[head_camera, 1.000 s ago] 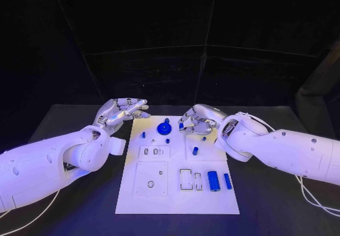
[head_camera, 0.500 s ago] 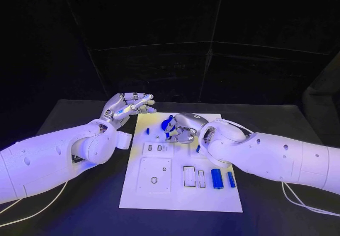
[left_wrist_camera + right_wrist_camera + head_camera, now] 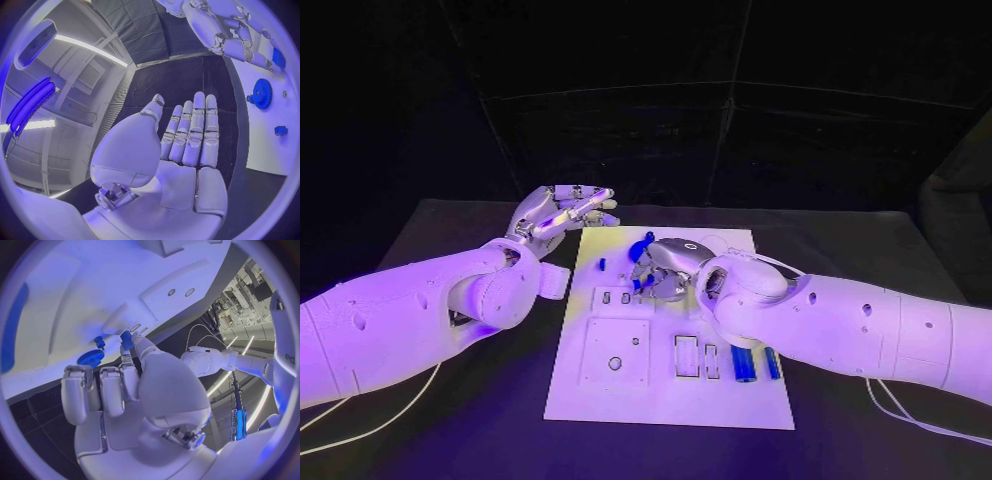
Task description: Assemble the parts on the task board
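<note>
The white board (image 3: 596,400) lies in the middle of the black table (image 3: 877,250). Its rectangular slots (image 3: 692,358) near the front look unfilled, with two blue cylinders (image 3: 744,365) just beside them. The right hand (image 3: 668,268) hovers over the board's far half, pinching a small blue part (image 3: 127,338) in its fingertips, near the blue gear (image 3: 91,358). The left hand (image 3: 563,213) sits beside the board's far left corner, flat and holding nothing. No writing is legible

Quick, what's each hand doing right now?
Left hand: open, holding nothing.
Right hand: pinching a small blue part.
</note>
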`<action>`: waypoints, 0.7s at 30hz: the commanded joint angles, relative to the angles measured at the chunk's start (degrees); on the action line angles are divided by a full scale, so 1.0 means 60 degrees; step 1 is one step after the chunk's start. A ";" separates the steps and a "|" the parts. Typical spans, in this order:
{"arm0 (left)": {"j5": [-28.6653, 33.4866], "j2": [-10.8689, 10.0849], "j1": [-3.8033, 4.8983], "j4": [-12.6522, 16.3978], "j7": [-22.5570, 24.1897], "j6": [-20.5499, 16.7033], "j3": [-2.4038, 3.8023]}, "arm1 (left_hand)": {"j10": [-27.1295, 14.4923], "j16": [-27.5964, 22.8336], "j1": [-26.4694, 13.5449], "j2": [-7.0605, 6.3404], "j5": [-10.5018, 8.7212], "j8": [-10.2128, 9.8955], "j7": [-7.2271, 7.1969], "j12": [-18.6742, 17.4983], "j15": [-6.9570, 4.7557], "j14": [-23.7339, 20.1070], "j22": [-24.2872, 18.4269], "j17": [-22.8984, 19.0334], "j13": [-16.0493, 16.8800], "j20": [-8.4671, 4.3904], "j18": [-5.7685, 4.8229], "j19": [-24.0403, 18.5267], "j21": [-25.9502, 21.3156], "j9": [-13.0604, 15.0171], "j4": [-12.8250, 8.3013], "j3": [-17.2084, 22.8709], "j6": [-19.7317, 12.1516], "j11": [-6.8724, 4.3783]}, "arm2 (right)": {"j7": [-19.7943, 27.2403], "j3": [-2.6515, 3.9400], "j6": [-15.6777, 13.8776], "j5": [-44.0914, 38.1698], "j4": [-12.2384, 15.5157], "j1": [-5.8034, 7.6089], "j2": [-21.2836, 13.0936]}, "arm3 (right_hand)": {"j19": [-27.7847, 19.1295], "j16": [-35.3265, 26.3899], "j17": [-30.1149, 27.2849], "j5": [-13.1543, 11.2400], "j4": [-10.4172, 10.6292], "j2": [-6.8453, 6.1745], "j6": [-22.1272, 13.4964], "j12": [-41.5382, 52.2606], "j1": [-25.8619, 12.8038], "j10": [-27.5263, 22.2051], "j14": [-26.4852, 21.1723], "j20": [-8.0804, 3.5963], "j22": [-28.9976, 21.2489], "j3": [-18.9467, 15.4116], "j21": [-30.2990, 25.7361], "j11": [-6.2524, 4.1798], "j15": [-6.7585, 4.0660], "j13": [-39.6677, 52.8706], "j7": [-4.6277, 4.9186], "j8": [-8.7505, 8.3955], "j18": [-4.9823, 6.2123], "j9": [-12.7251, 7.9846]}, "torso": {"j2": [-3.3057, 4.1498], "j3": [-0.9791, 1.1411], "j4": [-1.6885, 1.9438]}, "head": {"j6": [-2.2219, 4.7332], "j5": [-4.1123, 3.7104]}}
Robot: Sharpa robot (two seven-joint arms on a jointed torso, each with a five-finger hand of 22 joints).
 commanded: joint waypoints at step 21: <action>0.0017 0.0005 0.0019 -0.0012 0.0050 0.0132 0.0009 | 0.0051 -0.0051 -0.0001 0.0084 0.0003 -0.0061 -0.0008 -0.0056 -0.0018 0.0046 -0.0008 0.0009 -0.0015 -0.0020 0.0060 0.0063 -0.0051 -0.0009 -0.0068 0.0004 0.0069 0.0014 | 0.0181 -0.0003 0.0467 -0.0289 0.0002 -0.0117 0.0176 | 0.0548 -0.0053 0.0996 -0.0008 -0.0016 -0.0043 0.0005 -0.0031 -0.0100 -0.0061 0.0696 -0.0043 0.1808 0.0057 0.0004 0.0024 0.0029 0.0697 -0.0007 -0.0032 -0.0129 0.0017 | -0.0004 -0.0004 0.0004 | -0.0096 0.0016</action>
